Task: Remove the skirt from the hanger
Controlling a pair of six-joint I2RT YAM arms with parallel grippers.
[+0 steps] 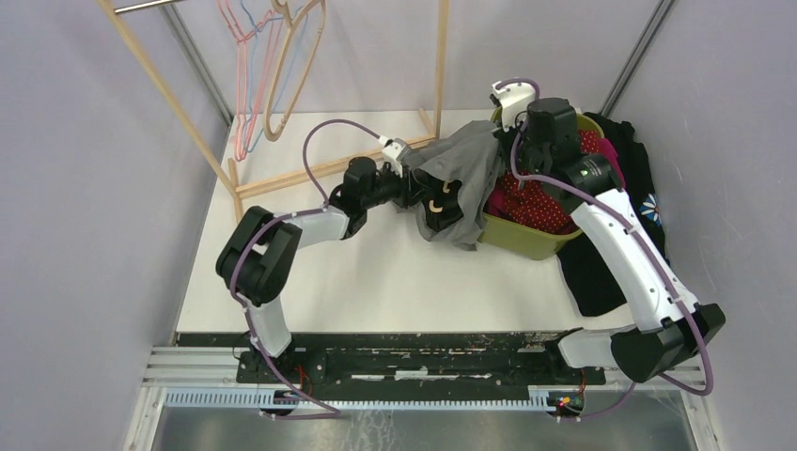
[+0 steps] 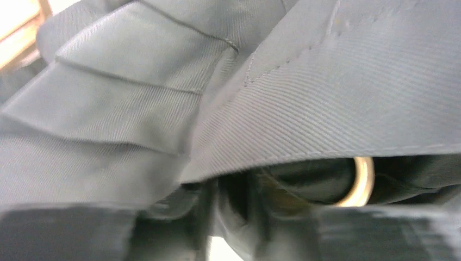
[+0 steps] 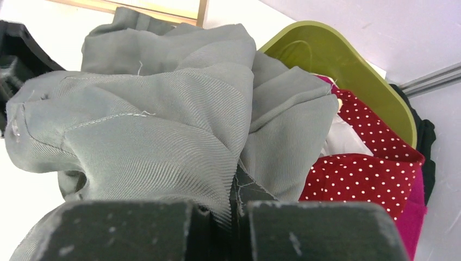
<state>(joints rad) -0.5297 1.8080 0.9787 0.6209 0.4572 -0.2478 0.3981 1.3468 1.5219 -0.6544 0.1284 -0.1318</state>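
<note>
The grey pleated skirt hangs bunched between my two grippers, over the table and the rim of the basket. It fills the left wrist view and the right wrist view. My left gripper is at the skirt's left end, closing on the cloth. A pale curved mark on the skirt's black inner cloth shows there and also shows in the left wrist view. My right gripper is shut on a fold of the skirt above the basket.
A green basket holds red dotted and pink clothes. A black garment lies to its right. A wooden clothes rack stands at the back left with several empty hangers on it.
</note>
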